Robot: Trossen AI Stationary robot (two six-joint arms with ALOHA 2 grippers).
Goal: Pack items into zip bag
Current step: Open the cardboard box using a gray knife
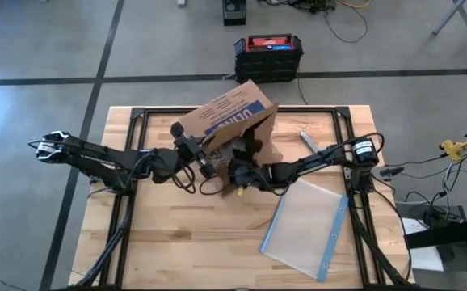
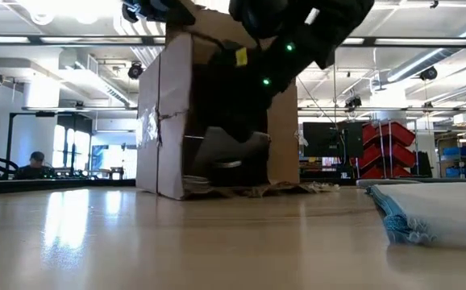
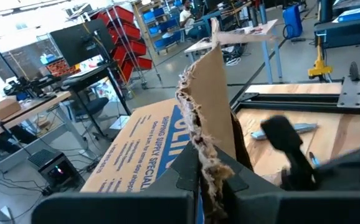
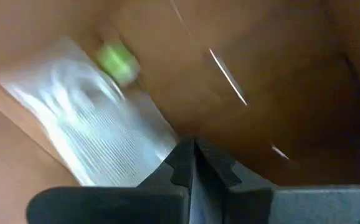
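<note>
The zip bag (image 1: pixel 308 225) lies flat on the wooden table (image 1: pixel 177 250), well apart from both grippers, on the right arm's side and nearer the table's front edge than the cardboard box (image 1: pixel 229 121). It is clear and rectangular, a blue zip strip running down one long edge; seen from table height, its crumpled blue-tinted end (image 2: pixel 402 221) rests on the wood. The left gripper (image 3: pixel 198 186) is clamped on a torn flap edge of the brown ULINE box, fingers pressed together on the ragged cardboard. The right gripper (image 4: pixel 194 163) reaches inside the box, fingers closed with nothing visible between them; just beyond them lies a pale, ribbed plastic packet (image 4: pixel 99 134) with a green spot, blurred. The box stands tipped on its side, its opening facing the arms. A grey strip (image 1: pixel 311 143) lies on the table beside it. Behind, a workshop holds red bins (image 2: pixel 382 153), monitors and a seated person (image 2: pixel 35 163).
</note>
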